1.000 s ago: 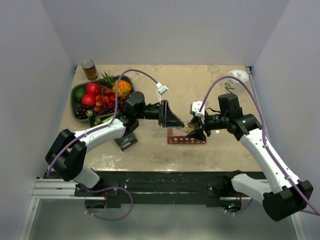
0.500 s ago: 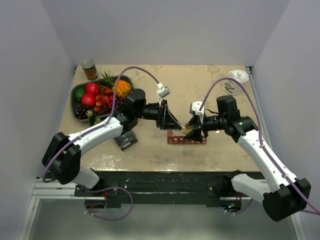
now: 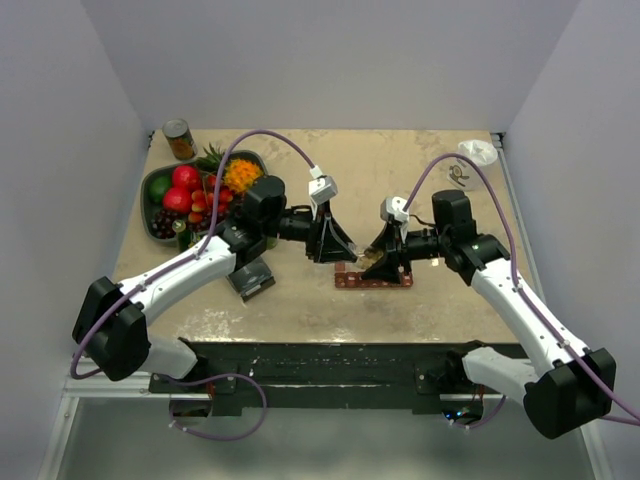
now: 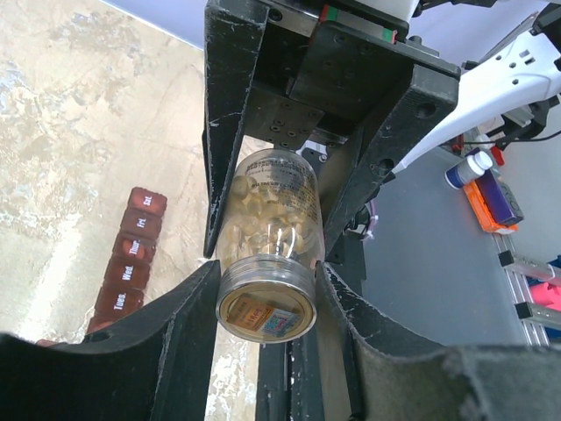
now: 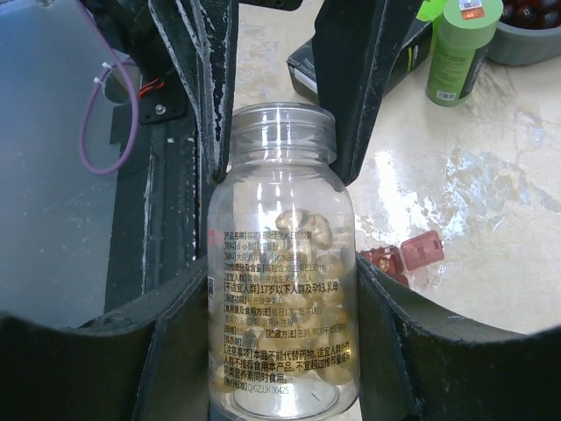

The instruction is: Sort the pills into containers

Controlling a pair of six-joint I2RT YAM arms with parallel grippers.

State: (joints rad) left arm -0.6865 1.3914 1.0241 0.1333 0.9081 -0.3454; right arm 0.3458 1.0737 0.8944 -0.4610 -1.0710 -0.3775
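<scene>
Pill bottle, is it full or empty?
Partly full: golden pills show through the clear pill bottle, with empty space near its neck.

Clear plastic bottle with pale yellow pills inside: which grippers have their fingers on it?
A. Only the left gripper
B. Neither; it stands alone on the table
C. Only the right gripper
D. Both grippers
D: the right gripper clamps the body of the clear plastic bottle, and the left gripper grips its neck end.
</scene>
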